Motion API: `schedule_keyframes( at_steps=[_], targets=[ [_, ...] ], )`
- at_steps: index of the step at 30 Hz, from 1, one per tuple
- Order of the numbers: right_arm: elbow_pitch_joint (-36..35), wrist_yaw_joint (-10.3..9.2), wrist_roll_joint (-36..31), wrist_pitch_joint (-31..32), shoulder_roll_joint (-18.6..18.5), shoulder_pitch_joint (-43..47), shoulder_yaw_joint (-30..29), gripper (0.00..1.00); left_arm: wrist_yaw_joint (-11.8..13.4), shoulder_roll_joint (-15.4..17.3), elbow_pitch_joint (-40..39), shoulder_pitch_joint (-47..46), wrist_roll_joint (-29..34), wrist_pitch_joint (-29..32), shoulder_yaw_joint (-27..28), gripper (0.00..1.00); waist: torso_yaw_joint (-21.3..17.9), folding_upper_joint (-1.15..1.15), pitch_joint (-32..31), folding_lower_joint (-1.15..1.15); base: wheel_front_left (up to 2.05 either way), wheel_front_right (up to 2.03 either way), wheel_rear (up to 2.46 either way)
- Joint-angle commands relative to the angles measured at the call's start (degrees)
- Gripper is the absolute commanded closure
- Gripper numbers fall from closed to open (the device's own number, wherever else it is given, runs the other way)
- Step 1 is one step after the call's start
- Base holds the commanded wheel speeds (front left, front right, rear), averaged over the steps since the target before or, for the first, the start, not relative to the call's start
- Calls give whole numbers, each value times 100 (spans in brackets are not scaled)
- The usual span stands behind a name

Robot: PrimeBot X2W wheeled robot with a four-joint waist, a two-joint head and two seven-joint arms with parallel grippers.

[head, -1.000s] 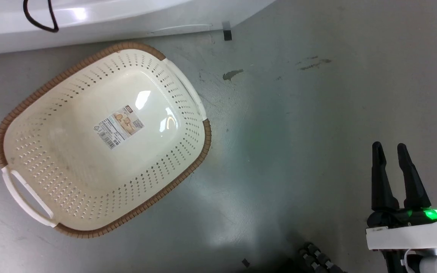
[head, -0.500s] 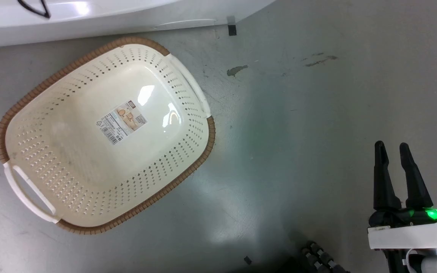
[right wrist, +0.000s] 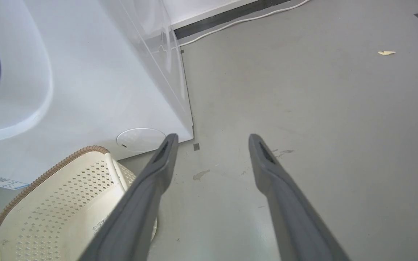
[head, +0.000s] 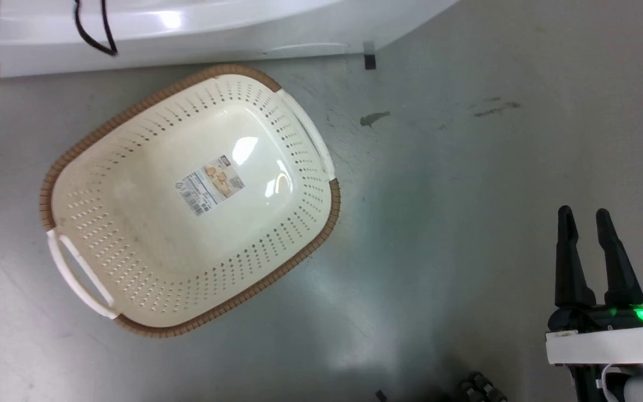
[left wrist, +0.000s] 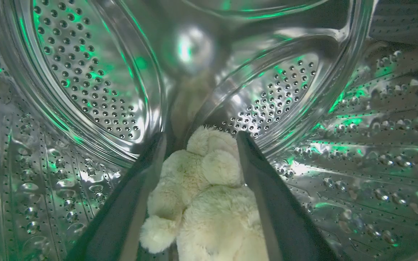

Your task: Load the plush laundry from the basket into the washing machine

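Straddling plush laundry (left wrist: 201, 195) inside washing machine drum (left wrist: 85, 72), left fingers (left wrist: 122, 217) spread wide; right fingers (right wrist: 147, 188) wide, empty.

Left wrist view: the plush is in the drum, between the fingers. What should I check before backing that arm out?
1. Is the left gripper open: ok, fingers spread wide.
2. Is the plush laundry inside the washing machine: ok, perforated steel all round it.
3. Is the plush free of the fingers: cannot tell, it lies between them against their inner edges.
4. Is the basket emptied: ok, just its label inside.
5. Is the right gripper out of the way: ok, open over the floor beside the basket.
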Motion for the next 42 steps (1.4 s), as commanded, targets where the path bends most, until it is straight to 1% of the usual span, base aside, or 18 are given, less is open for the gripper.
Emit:
schedule_keyframes(
  at_steps=[1, 10, 17, 26, 34, 42],
  targets=[
    [-9, 5, -44, -25, -10, -124, -31, 0, -41, -68, 34, 148, -17, -44, -26, 0, 74, 0, -75, 0, 0, 0, 0],
    [25, 5, -174, -25, -10, -177, -135, 0, -26, -337, 63, 638, -110, -80, 47, 0, 295, 0, -350, 0, 0, 0, 0],
    [54, 5, -263, -25, -10, -217, -168, 0, 30, -414, -278, 1134, -90, -83, 202, 0, 467, 0, -590, 0, 0, 0, 0],
    [99, 5, -347, 20, -10, -187, -222, 0, -11, -525, -565, 1893, -42, -83, 275, 0, 708, 0, -1057, 0, 0, 0, 0],
    [138, 5, -362, 99, -10, -185, -264, 0, 142, -599, -1180, 2645, -72, -84, 597, 0, 922, 0, -1501, 0, 0, 0, 0],
    [256, 5, -319, 114, -10, -174, -257, 0, 336, -694, -1938, 3597, -48, -84, 1039, 0, 1020, 0, -1944, 0, 0, 0, 0]
  ],
)
